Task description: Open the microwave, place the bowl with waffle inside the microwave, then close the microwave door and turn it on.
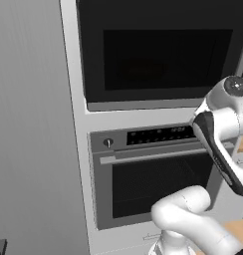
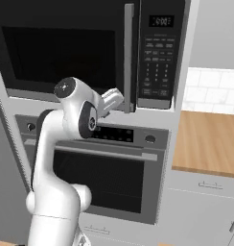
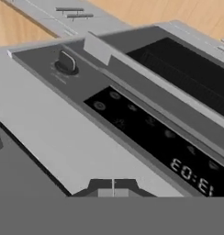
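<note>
The microwave door [image 2: 66,53] is a wide, hard black panel with a dark window, and it is shut. I think it is stiff and a bit heavy, and it will swing like a door, not bend. The glass looks smooth and slippery, so I would not push there. The best place to grab is the tall grey handle [image 2: 129,57] that runs down its right edge. It is a thin, hard bar, good for me to hook or pinch and pull.

My fingers [image 3: 113,187] are clenched tight together, with nothing between them. In the right base view my hand sits just left of the bottom of that handle, but I cannot tell if it touches. The door is above my fingers.

The microwave [image 1: 163,52] goes all around the door, and its button panel [image 2: 157,57] is up and to the right of my fingers. Right under my fingers is the oven [image 2: 99,168], with its knob [image 3: 65,63] and lit clock [image 3: 192,173]. Far off to the right is the wooden worktop [image 2: 210,141].
</note>
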